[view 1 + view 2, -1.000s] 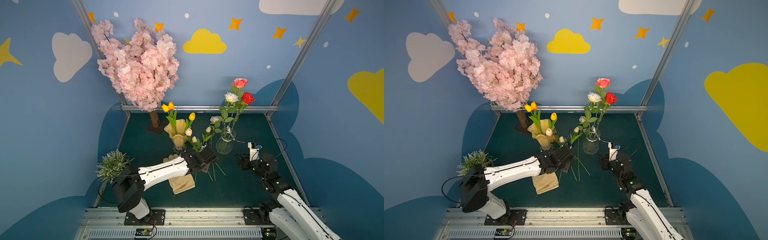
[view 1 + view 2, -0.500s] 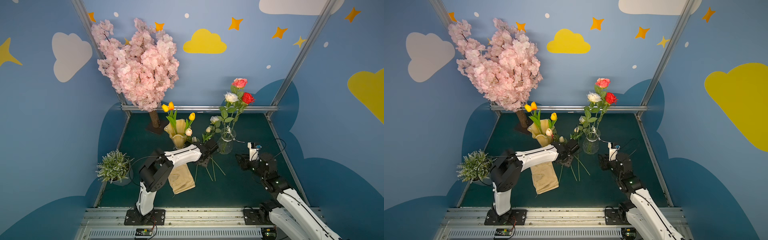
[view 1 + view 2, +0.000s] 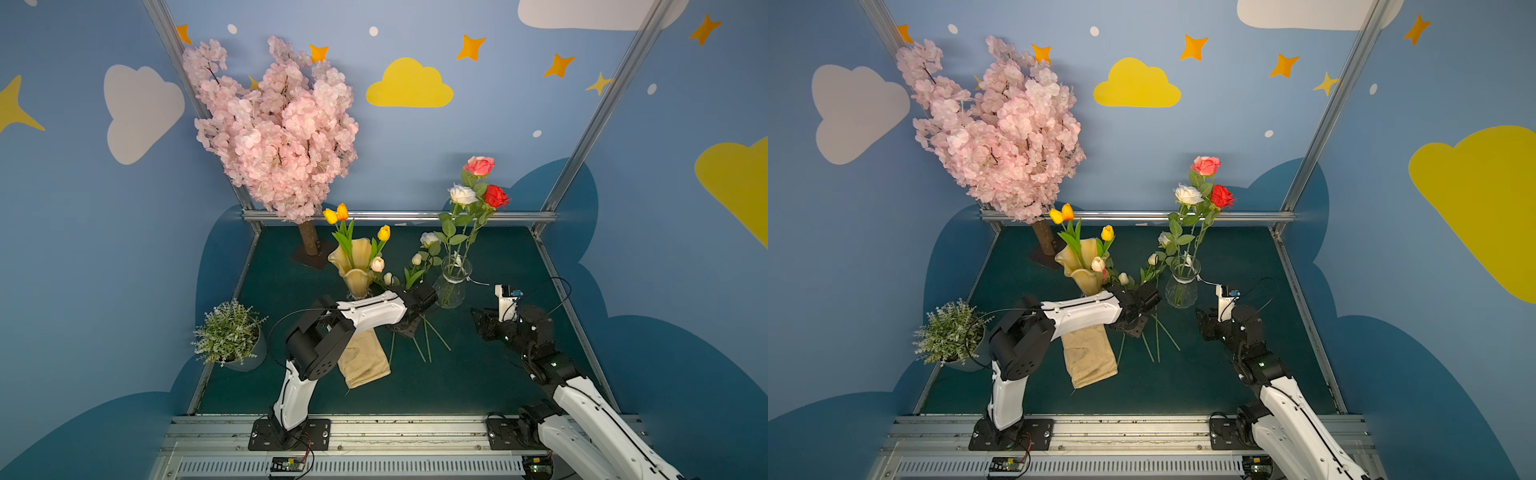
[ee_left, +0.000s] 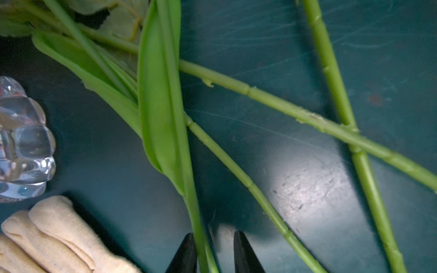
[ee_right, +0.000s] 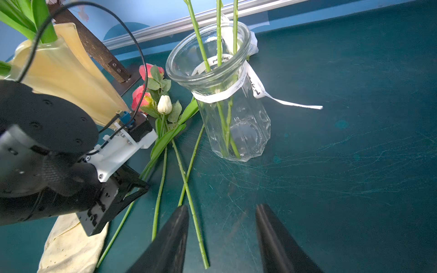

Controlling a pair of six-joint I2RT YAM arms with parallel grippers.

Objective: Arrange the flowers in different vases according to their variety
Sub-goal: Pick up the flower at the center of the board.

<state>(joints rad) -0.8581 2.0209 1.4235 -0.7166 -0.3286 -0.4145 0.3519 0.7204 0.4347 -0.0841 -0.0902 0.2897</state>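
Left gripper [image 4: 214, 236] straddles a tulip stem [image 4: 194, 212], not yet pinched.
Pinch only that stem, clear of the crossing stems [image 4: 272, 102]; right gripper [image 5: 221, 208] hangs open, empty.

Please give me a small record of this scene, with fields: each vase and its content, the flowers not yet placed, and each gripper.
amber vase: upright; yellow and orange tulips inside
glass vase: upright; three roses inside, pink, white, red
loose flowers: lying on the table between the vases, stems crossed
left gripper: low over the loose flowers, jaws open around one stem
right gripper: open, empty, near the glass vase
other things: beige cloth, potted plant, blossom tree
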